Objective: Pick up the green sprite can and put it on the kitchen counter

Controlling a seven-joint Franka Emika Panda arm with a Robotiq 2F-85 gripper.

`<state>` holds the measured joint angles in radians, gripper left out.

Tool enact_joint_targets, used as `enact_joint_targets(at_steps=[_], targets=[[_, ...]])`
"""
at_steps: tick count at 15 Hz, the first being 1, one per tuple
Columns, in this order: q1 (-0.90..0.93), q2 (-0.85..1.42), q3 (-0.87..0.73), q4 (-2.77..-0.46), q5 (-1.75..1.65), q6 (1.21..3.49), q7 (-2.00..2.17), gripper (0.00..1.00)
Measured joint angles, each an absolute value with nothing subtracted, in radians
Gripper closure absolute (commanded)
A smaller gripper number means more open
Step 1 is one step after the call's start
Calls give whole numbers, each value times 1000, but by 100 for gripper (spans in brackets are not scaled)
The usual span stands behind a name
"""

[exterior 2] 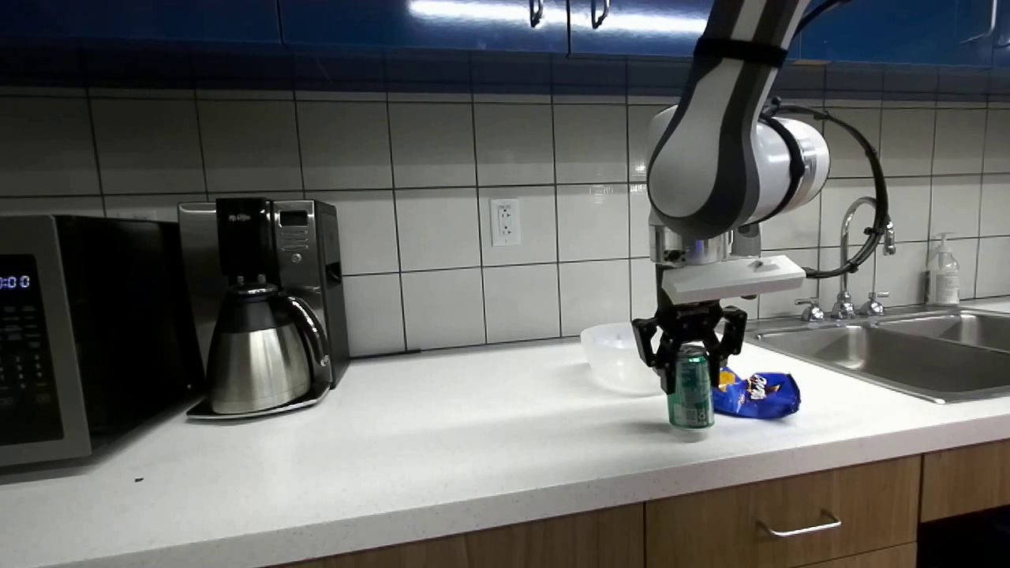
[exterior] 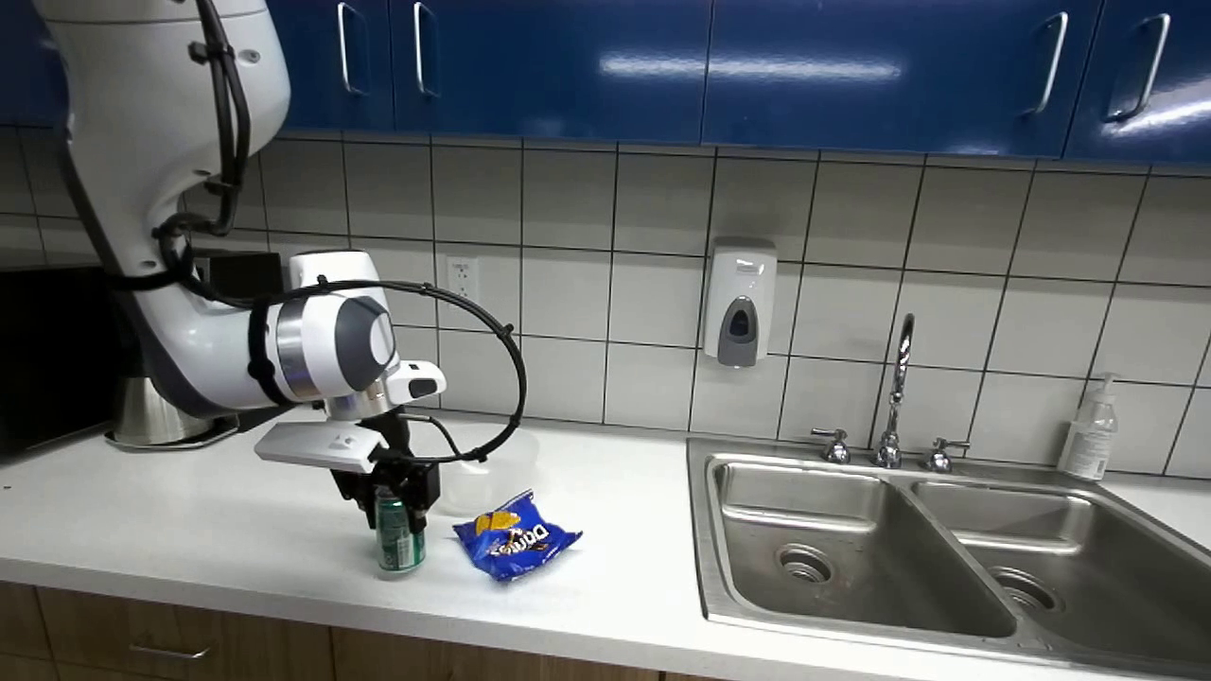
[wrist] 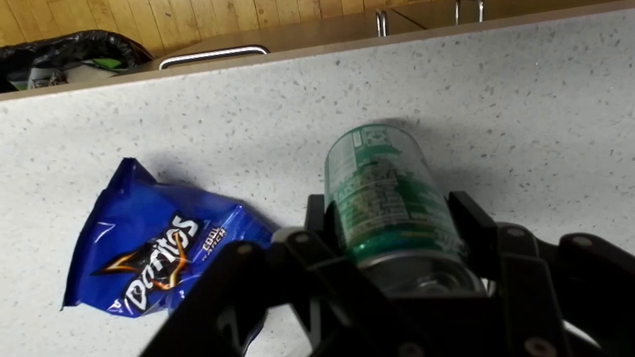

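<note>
The green sprite can (exterior: 399, 550) stands upright near the front of the white kitchen counter (exterior: 236, 515). It shows in both exterior views (exterior 2: 691, 406) and fills the middle of the wrist view (wrist: 382, 183), with its silvery top toward the camera. My gripper (exterior: 395, 515) points down over the can's upper part. Its black fingers (wrist: 387, 197) lie against both sides of the can, so it is shut on the can. The gripper (exterior 2: 693, 380) hides part of the can's top. The can's base is at or barely above the counter; I cannot tell which.
A blue snack packet (exterior: 516, 541) lies right beside the can, also in the wrist view (wrist: 158, 253). A pale translucent bowl (exterior 2: 619, 361) stands behind. The steel sink (exterior: 702, 539) is inset further along. A coffee maker (exterior 2: 260, 347) and a microwave (exterior 2: 118, 315) stand at the opposite end.
</note>
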<state>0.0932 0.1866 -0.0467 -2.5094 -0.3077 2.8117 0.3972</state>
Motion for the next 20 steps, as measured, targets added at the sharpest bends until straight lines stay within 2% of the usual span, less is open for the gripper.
enact_joint_targets(at_steps=[6, 7, 9, 10, 20], targets=[[145, 229, -102, -2488, -311, 2837, 425, 62], [152, 231, -107, -2486, -311, 2838, 427, 19], [163, 234, -116, -2482, -311, 2838, 428, 4], [166, 235, -117, -2481, -311, 2838, 428, 1], [170, 170, -111, -2446, -299, 2794, 412, 0]])
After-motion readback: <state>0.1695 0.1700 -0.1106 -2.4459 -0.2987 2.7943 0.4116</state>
